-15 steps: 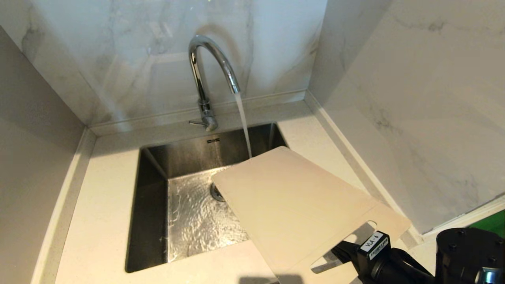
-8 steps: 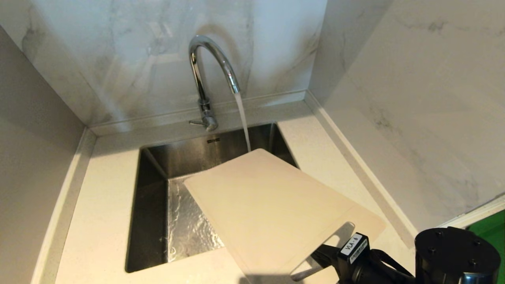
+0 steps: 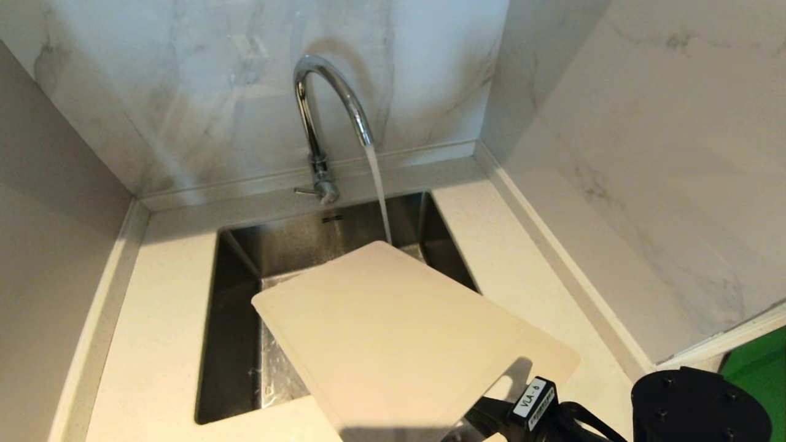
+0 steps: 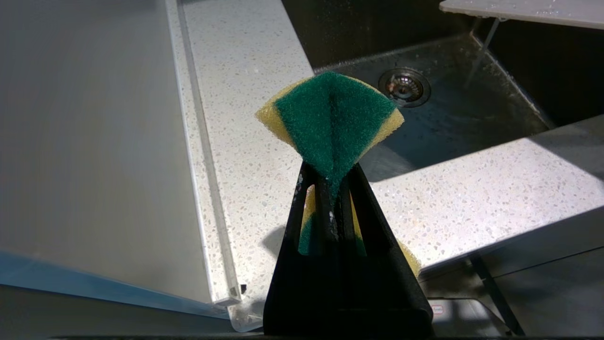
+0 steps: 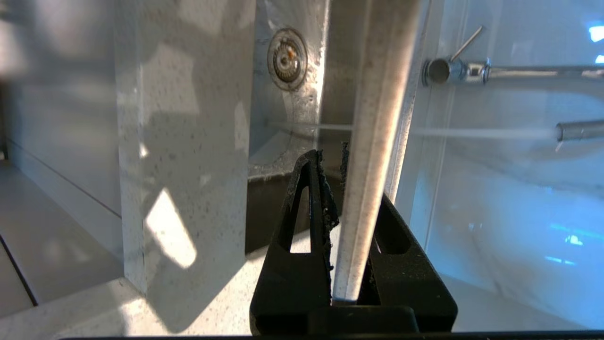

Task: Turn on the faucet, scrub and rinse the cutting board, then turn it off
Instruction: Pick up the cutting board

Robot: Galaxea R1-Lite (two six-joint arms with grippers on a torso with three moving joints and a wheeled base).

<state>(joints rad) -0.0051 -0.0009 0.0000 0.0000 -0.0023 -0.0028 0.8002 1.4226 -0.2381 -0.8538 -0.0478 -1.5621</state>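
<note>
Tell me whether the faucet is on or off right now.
On. A steady stream of water pours from the faucet spout down toward the sink, passing behind the far edge of the cutting board.

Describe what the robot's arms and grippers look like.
Both grippers are matte black with wedge-shaped fingers that have triangular cut-outs: left gripper, right gripper. The right arm is black with a round bolted joint cap, and its wrist carries a white label reading VLA-6.

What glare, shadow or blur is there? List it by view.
Head view: the cutting board shadows the sink; window glare streaks the wall. Right wrist view: sun patches on the counter, board edge soft. Left wrist view: sponge sharp.
</note>
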